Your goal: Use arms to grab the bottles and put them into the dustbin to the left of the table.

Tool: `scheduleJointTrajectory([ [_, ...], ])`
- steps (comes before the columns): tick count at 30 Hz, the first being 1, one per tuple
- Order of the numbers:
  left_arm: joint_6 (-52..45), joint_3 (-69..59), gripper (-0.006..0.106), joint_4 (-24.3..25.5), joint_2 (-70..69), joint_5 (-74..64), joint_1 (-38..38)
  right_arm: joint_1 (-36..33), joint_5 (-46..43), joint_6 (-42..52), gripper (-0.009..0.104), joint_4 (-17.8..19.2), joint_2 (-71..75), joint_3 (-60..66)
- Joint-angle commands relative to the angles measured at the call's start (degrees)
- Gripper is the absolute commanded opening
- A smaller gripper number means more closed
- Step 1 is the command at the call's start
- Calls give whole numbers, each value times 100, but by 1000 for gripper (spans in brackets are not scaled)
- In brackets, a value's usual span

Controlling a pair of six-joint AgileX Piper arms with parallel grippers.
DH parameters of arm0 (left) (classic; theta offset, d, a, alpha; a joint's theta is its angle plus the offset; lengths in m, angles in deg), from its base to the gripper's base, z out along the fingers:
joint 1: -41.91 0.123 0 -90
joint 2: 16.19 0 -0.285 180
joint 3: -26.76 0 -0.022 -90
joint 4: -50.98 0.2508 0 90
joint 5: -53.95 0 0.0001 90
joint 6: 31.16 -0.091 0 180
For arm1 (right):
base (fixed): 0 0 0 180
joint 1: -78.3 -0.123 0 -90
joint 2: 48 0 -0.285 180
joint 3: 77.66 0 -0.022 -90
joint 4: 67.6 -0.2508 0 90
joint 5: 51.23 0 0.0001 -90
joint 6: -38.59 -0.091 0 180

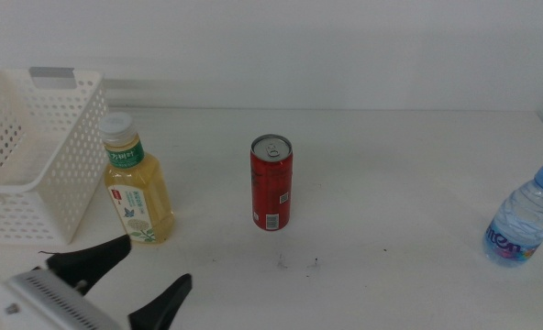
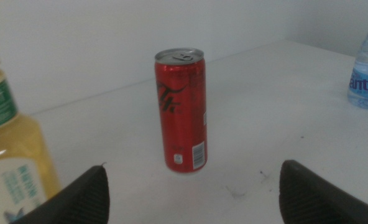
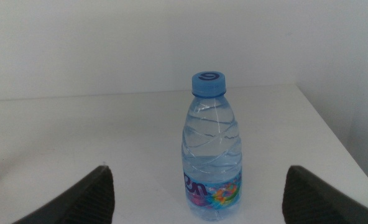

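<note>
A: Left gripper [image 1: 138,275], jaws apart and empty, sits near the tea bottle [image 1: 138,192] beside the dustbin [image 1: 33,165].

B: It could knock that bottle or the red can [image 1: 271,182] over. Right gripper [image 3: 196,193], also spread, faces the water bottle [image 3: 212,149] at the bench's [image 1: 391,165] right.

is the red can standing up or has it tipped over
Upright. The red can stands on its base on the table, pull-tab top facing up, apart from both bottles.

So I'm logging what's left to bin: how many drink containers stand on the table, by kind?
Plastic bottles: 2, the tea bottle and the water bottle
Cans: 1, the red can
Total: 3, all upright on the table, none in the dustbin.
</note>
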Motion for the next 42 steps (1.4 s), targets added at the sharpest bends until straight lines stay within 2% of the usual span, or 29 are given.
scheduleJointTrajectory([
  [1,38,0,94,-68,585,853,-117,43,-48,34,85,39,27,17],
  [13,330,0,94,-22,2637,3063,-145,43,-48,34,85,39,27,17],
  [23,471,0,94,-22,3079,3063,-145,43,-48,34,85,39,27,17],
  [42,668,0,94,87,3034,3063,-145,43,-48,34,85,39,27,17],
])
